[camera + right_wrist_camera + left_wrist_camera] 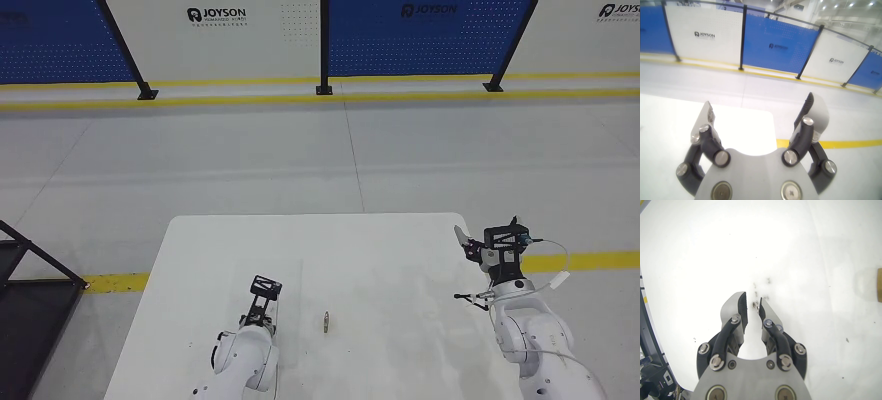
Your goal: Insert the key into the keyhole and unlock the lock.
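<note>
A small brass padlock [325, 320] lies on the white table [400, 250], right of my left gripper [266, 290]. In the left wrist view the padlock [879, 285] shows as a brass edge with its pale shackle toward the gripper. My left gripper [752, 296] is down at the tabletop, its fingers drawn close on a small shiny key [756, 305] between the tips. The washed-out key blade points away from the gripper. My right gripper [480, 245] hangs open and empty over the table's far right corner, fingers [810, 102] spread wide.
A black metal rack [20, 280] stands on the floor off the table's left edge [651, 332]. The table's rounded far corner [770, 115] lies just under the right gripper. Blue and white fence panels [420, 40] stand far behind.
</note>
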